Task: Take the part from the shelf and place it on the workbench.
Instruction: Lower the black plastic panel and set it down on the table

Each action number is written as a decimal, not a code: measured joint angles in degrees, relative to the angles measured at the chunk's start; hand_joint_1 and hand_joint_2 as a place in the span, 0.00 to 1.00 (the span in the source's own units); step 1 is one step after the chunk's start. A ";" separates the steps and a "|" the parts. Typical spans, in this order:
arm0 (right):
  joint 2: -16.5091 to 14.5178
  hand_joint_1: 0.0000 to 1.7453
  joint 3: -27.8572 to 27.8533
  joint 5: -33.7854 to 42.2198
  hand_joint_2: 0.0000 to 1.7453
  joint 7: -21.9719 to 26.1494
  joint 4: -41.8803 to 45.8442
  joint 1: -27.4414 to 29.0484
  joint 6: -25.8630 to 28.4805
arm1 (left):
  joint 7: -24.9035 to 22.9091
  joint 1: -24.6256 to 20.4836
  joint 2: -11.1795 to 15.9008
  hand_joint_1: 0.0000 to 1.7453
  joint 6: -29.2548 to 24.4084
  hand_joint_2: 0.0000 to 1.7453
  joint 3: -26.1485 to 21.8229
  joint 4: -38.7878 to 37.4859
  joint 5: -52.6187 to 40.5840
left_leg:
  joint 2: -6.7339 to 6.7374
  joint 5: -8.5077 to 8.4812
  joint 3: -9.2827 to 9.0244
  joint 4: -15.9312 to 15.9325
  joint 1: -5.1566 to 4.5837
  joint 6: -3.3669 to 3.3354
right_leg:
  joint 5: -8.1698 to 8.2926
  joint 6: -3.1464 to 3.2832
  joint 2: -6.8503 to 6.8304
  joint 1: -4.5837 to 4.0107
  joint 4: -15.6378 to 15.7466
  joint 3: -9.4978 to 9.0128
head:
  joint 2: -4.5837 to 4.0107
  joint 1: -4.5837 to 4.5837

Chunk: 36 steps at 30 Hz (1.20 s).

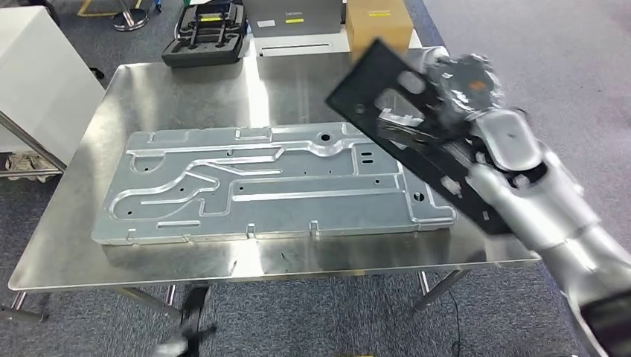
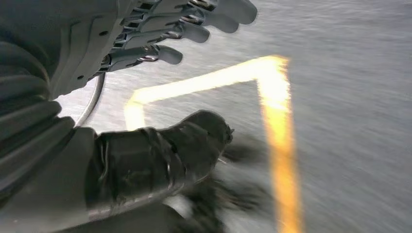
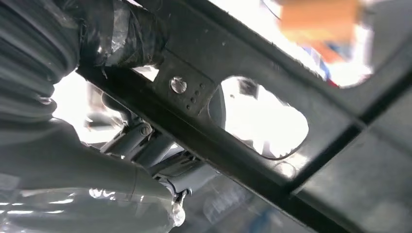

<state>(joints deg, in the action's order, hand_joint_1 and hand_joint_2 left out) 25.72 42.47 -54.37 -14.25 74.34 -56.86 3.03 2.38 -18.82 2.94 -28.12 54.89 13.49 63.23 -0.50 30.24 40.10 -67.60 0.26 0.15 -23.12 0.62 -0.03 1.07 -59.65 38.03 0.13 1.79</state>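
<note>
The black plate, a flat dark part with several cut-out slots, is held tilted in the air over the right end of the steel table, one long edge hanging above the right end of the large grey metal panel that lies flat there. The right hand grasps it near the middle of a long edge, and in the right wrist view the thumb presses on one face with the fingers under the other. The carry looks nearly over, with the set-down still to come: the next move calls for levelling the plate and lowering it onto the panel or a bare patch of table before letting go. The left hand hangs empty over the floor, fingers loosely spread. One black plate, one grey panel, one table; behind it one black case and one cardboard box.
</note>
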 joint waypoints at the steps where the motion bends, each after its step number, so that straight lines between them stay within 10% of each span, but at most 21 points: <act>1: -0.77 1.00 1.09 -1.16 1.00 0.02 -1.28 -1.12 -0.04 | -0.01 -0.97 -0.03 0.00 0.10 1.00 -0.05 0.00 0.16 | 0.03 1.33 1.90 -3.74 -0.01 0.11 | -0.05 0.15 -0.07 -0.12 -0.01 -0.08 | 0.00 0.09; 3: -1.51 1.00 3.09 -2.90 1.00 0.19 -3.46 -2.75 -0.34 | 0.63 -1.75 -0.07 0.00 0.45 1.00 -0.10 0.00 0.49 | 0.04 1.48 3.93 -7.16 -0.03 0.09 | -0.16 0.32 -0.15 -0.38 -0.04 -0.27 | 0.00 0.13; 7: -1.64 1.00 5.34 -3.24 1.00 0.40 -6.22 -4.99 0.96 | 1.35 -0.93 0.38 0.00 1.03 1.00 -0.14 -0.09 0.89 | 0.04 -5.39 -1.13 5.15 -0.37 -1.10 | -0.35 0.29 0.18 -0.76 -0.12 -0.34 | 0.00 0.13; 12: -1.49 1.00 7.12 -2.94 1.00 0.22 -8.33 -6.15 2.28 | 1.51 -1.33 0.77 0.00 1.12 1.00 -0.14 -0.15 0.75 | 0.13 -6.24 -3.25 9.47 -0.67 -1.89 | -0.33 -0.74 0.19 -0.80 0.04 -0.12 | 0.00 0.08; 17: -1.44 1.00 8.69 -5.38 1.00 -0.37 -9.69 -7.10 4.44 | 1.50 -1.55 0.80 0.00 1.09 1.00 -0.14 -0.15 0.82 | 0.31 -6.54 -4.28 10.49 -0.27 -2.69 | -6.00 -1.88 0.21 -0.45 -12.70 5.97 | 0.00 0.01; 19: -1.44 1.00 9.27 -7.41 1.00 -0.93 -9.90 -6.98 7.81 | 1.43 -1.44 0.80 0.00 1.08 1.00 -0.14 -0.15 0.80 | 0.28 -6.35 -4.41 10.34 -0.16 -2.63 | -4.98 -2.18 0.19 -0.05 -13.82 6.89 | 0.00 0.01; 22: -1.58 1.00 9.47 -8.41 1.00 -1.52 -9.36 -6.91 13.13 | 1.15 -1.44 0.85 0.00 1.13 1.00 -0.14 -0.16 0.44 | 0.17 -5.38 -4.29 9.15 0.03 -1.79 | -0.30 -2.64 0.12 0.50 -4.59 2.55 | 0.00 -0.05; 28: -5.06 1.00 9.70 -10.82 1.00 1.84 -7.99 -7.26 14.08 | 0.69 -1.89 0.96 0.00 1.17 1.00 -0.14 -0.22 -0.34 | 0.18 -3.97 -3.14 7.18 -0.01 -0.10 | -0.04 -0.61 0.42 0.25 -0.92 0.75 | 0.00 -0.09; 32: -8.86 1.00 11.34 -15.55 1.00 4.96 -8.02 -7.55 14.27 | 0.78 -2.28 0.82 0.00 1.18 1.00 -0.14 -0.22 -0.47 | 0.22 1.25 2.91 -4.74 0.09 0.41 | -0.03 0.34 0.56 -0.22 -0.73 0.56 | 0.00 0.21; 34: -10.19 1.00 12.49 -17.26 1.00 5.87 -8.08 -7.49 14.42 | 1.02 -2.26 0.81 0.00 1.25 1.00 -0.14 -0.22 -0.58 | 0.21 0.47 4.21 -6.15 -0.05 0.00 | -0.11 0.51 0.58 -0.67 -0.76 0.52 | 0.00 0.20; 36: -11.21 1.00 13.51 -18.58 1.00 6.49 -8.15 -7.52 14.45 | 1.33 -2.29 0.80 0.00 1.34 1.00 -0.14 -0.22 -0.79 | 0.19 -3.26 1.50 0.03 -0.43 -0.91 | -0.16 0.61 0.58 -0.99 -0.75 0.38 | 0.00 0.18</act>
<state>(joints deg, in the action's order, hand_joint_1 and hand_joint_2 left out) 14.51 55.99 -72.95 -7.76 66.19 -64.37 17.47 3.72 -21.11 3.74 -26.78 54.75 13.27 62.45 -0.32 26.97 41.60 -67.56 -0.17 -0.76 -23.27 1.23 0.54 0.09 -60.40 38.41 0.13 1.96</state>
